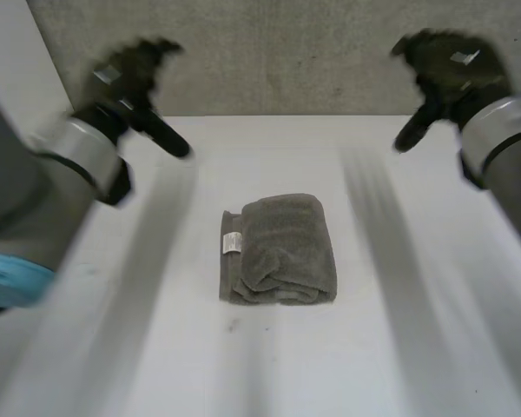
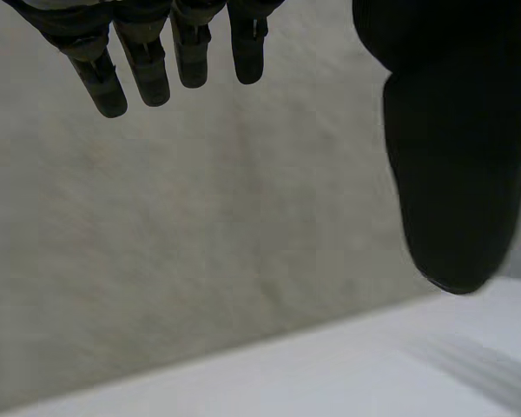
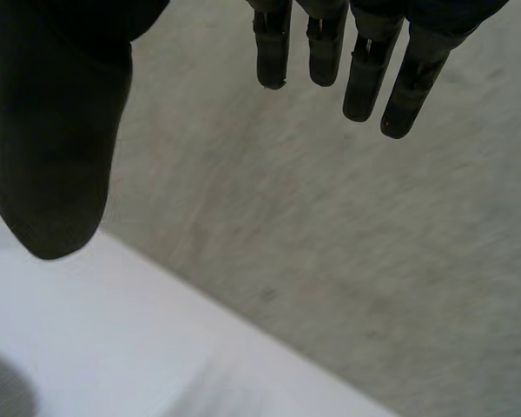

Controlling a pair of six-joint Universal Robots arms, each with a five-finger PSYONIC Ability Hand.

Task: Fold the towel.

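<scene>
A grey towel (image 1: pixel 280 249) lies folded into a small thick packet in the middle of the white table (image 1: pixel 399 347), with a white label (image 1: pixel 232 242) showing on its left side. My left hand (image 1: pixel 135 78) is raised at the far left, well clear of the towel, its fingers (image 2: pixel 148 61) straight and empty with the thumb (image 2: pixel 456 174) apart. High at the far right, my right hand (image 1: pixel 443 74) is likewise open, with straight fingers (image 3: pixel 365 69) and thumb (image 3: pixel 56 148) holding nothing.
A grey wall (image 1: pixel 286 52) stands behind the table's far edge. White tabletop surrounds the towel on all sides.
</scene>
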